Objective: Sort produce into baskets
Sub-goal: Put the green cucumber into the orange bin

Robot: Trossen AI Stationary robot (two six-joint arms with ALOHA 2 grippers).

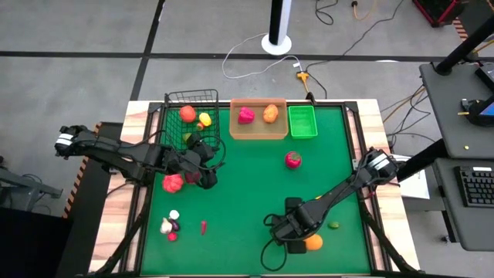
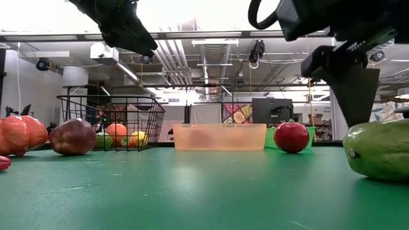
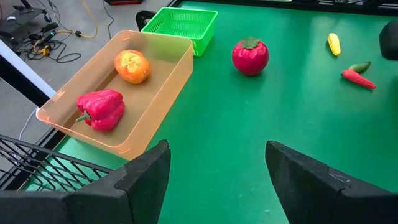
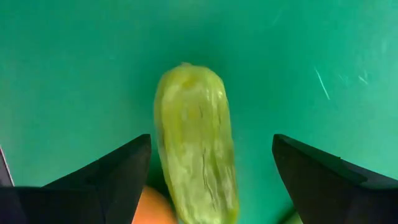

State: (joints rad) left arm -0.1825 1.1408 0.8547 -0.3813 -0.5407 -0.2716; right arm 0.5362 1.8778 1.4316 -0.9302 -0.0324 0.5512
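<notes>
The right gripper (image 4: pixel 205 180) sits low at the bottom centre of the high view, fingers spread wide either side of a green cucumber (image 4: pixel 198 149) with nothing clamped; this looks like lining up for a pick, since the cucumber lies between the fingers, along their length. An orange piece (image 1: pixel 313 242) lies touching or just beside the cucumber, which could crowd the grasp. The left gripper (image 3: pixel 214 180) hangs at centre left of the high view by the black wire basket (image 1: pixel 190 116), fingers apart and empty, likely waiting or just clear of a drop there. Sorting is partly done: the tan tray (image 3: pixel 161 102) holds a red pepper (image 3: pixel 99 109) and an orange fruit (image 3: pixel 132 66), the wire basket holds orange, yellow and green pieces, and the green bin (image 1: pixel 302 121) looks empty. Loose on the green surface (image 1: pixel 247 193): a red round fruit (image 1: pixel 293 160) at centre right, a red lumpy piece (image 1: pixel 173 183) by the left gripper, and small items at lower left. Only the right wrist view shows the cucumber centred between the fingers; the high view hides it under the arm. The left wrist view shows the tray contents clearly, plus small chillies (image 3: pixel 356 71) and a yellow piece (image 3: pixel 334 43) at upper right. The low view shows the cucumber resting on the surface at far right.
</notes>
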